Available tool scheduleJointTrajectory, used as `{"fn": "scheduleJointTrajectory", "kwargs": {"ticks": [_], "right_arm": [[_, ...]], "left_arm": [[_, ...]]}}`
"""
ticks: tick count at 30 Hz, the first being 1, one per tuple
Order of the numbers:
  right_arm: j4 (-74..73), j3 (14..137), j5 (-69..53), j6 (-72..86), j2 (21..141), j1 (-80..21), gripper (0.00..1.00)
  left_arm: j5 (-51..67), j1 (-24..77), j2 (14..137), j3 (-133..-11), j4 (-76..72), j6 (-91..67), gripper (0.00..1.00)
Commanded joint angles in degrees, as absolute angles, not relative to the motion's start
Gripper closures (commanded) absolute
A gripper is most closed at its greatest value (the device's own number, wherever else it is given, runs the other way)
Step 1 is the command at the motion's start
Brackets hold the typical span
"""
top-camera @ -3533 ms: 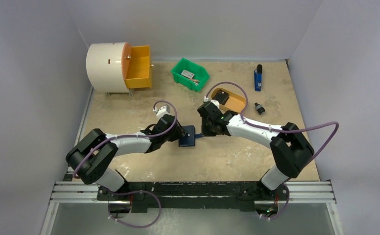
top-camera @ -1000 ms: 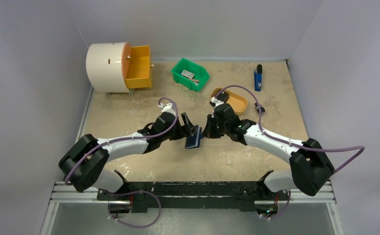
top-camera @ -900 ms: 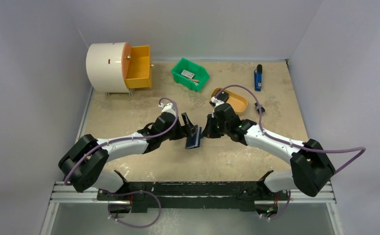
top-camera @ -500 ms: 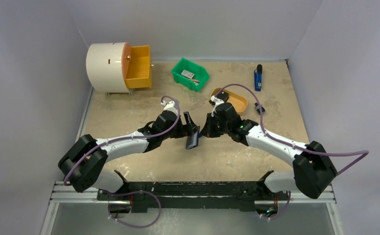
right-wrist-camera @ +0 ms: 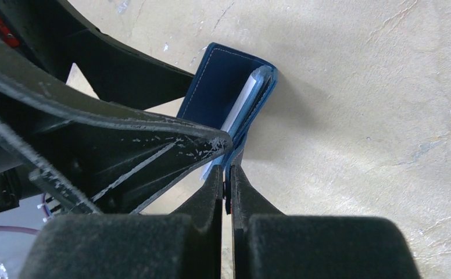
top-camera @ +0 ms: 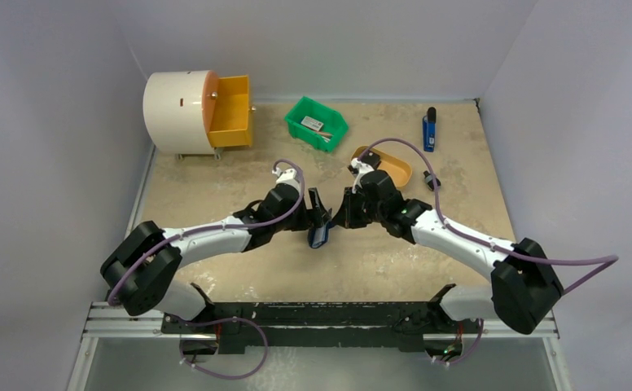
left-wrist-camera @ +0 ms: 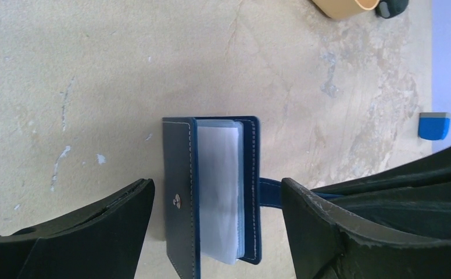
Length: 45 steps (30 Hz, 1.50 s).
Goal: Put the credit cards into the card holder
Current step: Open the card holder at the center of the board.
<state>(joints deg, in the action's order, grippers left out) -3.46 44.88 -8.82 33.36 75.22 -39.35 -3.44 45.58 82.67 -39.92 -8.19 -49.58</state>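
The card holder (top-camera: 319,235) sits half open in the middle of the top view. The left gripper (left-wrist-camera: 215,192) has its fingers wide apart around it. The right gripper (right-wrist-camera: 225,180) pinches its edge tight

left arm (top-camera: 207,238) stretched inward | left gripper (left-wrist-camera: 214,192) fingers spread wide | right arm (top-camera: 459,240) stretched inward | right gripper (right-wrist-camera: 226,177) fingers pinched together, tip-to-tip beside left claw
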Motion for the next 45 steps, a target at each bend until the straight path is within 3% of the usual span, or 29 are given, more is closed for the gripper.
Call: {"fn": "scheduleJointTrajectory", "kwargs": {"ticks": [1, 19, 28, 45], "right_arm": [[-2.0, 45.9, -9.4, 32.4, 73.3, -39.5, 1.0], [-2.3, 45.0, -9.3, 32.0, 73.2, -39.5, 1.0], [-3.5, 44.3, -9.5, 32.4, 73.0, -39.5, 1.0], [-5.7, 41.3, -1.8, 35.4, 75.2, -39.3, 1.0]], "left_arm": [[-6.9, 46.0, 82.7, -41.8, -6.8, -48.1, 0.22], [-8.1, 45.9, 84.6, -41.5, -6.4, -48.7, 0.4], [-8.6, 45.9, 81.5, -41.2, -5.8, -49.2, 0.29], [-11.2, 45.9, 80.7, -40.3, -3.8, -48.9, 0.3]]}}
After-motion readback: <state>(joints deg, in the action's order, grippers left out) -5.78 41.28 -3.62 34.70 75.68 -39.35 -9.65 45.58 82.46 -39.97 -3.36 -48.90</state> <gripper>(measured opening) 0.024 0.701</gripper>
